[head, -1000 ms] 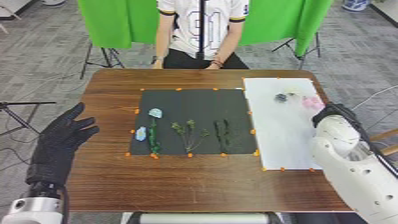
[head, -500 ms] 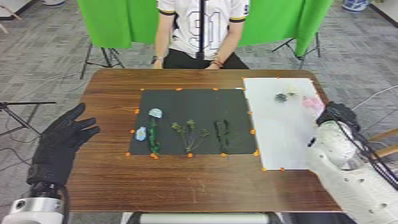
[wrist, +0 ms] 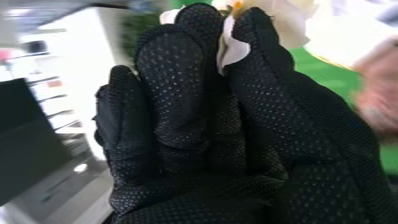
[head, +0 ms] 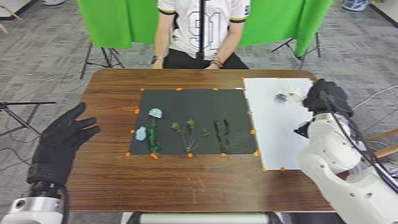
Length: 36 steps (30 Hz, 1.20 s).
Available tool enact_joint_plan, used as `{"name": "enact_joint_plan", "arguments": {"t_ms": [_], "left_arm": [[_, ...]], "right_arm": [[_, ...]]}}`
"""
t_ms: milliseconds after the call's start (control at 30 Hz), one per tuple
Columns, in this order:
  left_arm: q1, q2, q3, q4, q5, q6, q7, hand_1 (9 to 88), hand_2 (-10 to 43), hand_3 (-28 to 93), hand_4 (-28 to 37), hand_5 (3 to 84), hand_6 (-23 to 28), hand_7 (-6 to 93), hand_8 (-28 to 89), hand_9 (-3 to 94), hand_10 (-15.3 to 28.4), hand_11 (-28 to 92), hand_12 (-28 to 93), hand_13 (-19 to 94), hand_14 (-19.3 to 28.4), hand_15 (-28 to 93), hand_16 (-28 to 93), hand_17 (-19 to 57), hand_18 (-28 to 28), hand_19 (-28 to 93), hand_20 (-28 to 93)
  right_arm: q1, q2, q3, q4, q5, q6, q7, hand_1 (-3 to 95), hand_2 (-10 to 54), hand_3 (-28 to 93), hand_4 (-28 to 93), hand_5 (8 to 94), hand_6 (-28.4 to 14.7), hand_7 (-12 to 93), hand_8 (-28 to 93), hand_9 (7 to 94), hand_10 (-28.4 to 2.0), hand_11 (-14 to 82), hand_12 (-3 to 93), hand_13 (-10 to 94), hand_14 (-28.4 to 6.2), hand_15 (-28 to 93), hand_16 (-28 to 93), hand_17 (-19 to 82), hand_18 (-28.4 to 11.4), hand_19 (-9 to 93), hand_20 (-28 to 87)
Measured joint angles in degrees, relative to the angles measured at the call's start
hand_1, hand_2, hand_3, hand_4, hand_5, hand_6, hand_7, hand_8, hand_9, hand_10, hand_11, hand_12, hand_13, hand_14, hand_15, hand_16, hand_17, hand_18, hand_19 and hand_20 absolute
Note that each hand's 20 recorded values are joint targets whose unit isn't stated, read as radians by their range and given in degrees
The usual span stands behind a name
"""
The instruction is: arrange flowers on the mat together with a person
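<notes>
Right hand point(head: 327, 95), its fingers curled shut, has moved farther up the white sheet point(head: 280, 140), holding a cream flower point(wrist: 289, 22).

The right hand point(head: 327, 96) moved forward over the white sheet point(head: 281, 132), covering the spot where the pink flower had lain. The grey flower point(head: 282, 98), still in the same spot, was now beside the hand.

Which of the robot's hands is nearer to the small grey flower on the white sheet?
Right. The right hand is just right of the grey flower; the left hand is well to its left, past the dark mat.
</notes>
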Motion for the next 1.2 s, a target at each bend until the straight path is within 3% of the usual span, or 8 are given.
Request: {"name": "enact_joint_plan", "arguments": {"t_ms": [267, 533, 900, 1200], "left_arm": [[-0.77, -0.08, -0.43, -0.18, 0.1, -0.22, -0.91, 22.7, 4.5, 80, -28.3, 32.8, 7.2, 16.0, -11, 31.3, 19.1, 34, 9, 22, 25.5, 63, -13, -8.7, 22.5, 54, 15], [-1.84, -0.02, -0.06, -0.21, 0.04, -0.44, -1.53, 22.7, 4.5, 80, -28.3, 32.8, 7.3, 16.0, -11, 31.3, 19.2, 34, 9, 22, 25.6, 63, -13, -8.7, 22.5, 54, 15], [-5.11, 0.29, 1.49, 0.51, 0.05, -1.54, -2.19, 22.8, 4.5, 80, -28.3, 32.8, 7.3, 16.0, -11, 31.3, 19.1, 34, 10, 22, 25.6, 63, -13, -8.7, 22.5, 54, 15], [-6.45, 0.37, 1.85, 1.1, 0.1, -2.56, -2.45, 22.8, 4.5, 80, -28.3, 32.9, 7.3, 16.1, -11, 31.3, 19.1, 34, 9, 22, 25.6, 63, -13, -8.7, 22.5, 54, 15]], "right_arm": [[13.65, -1.86, -15.9, -1.65, 3.87, 1.7, -8.93, 63.4, -9.5, 65, -28, 80.0, 0.0, 26, 7, 90.2, -5.5, 15.7, 40.5, 80, -3.9, 57, 25, 54, -14.2, 93, 18], [29.54, -10.29, -36.39, 10.28, 1.45, 4.17, -9.9, 62.9, -9.5, 65, -28, 79.6, 0.4, 26, 5, 90.4, -5.3, 16.6, 40.8, 80, -4.6, 58, 24, 53, -14.3, 93, 21], [34.94, -20.46, -44.4, 17.86, 1.25, -1.92, -11.15, 61.9, -9.5, 64, -28, 78.4, 1.3, 26, 3, 89.5, -5.5, 15.5, 39.6, 79, -5.1, 58, 24, 52, -14.6, 93, 22], [32.85, -21.99, -44.68, 19.92, -4.58, -12.47, -12.31, 58.3, -9.5, 63, -28, 74.0, 1.4, 22, 1, 86.3, -7.1, 12.9, 37.3, 77, -6.2, 59, 23, 50, -15.2, 93, 19]]}}
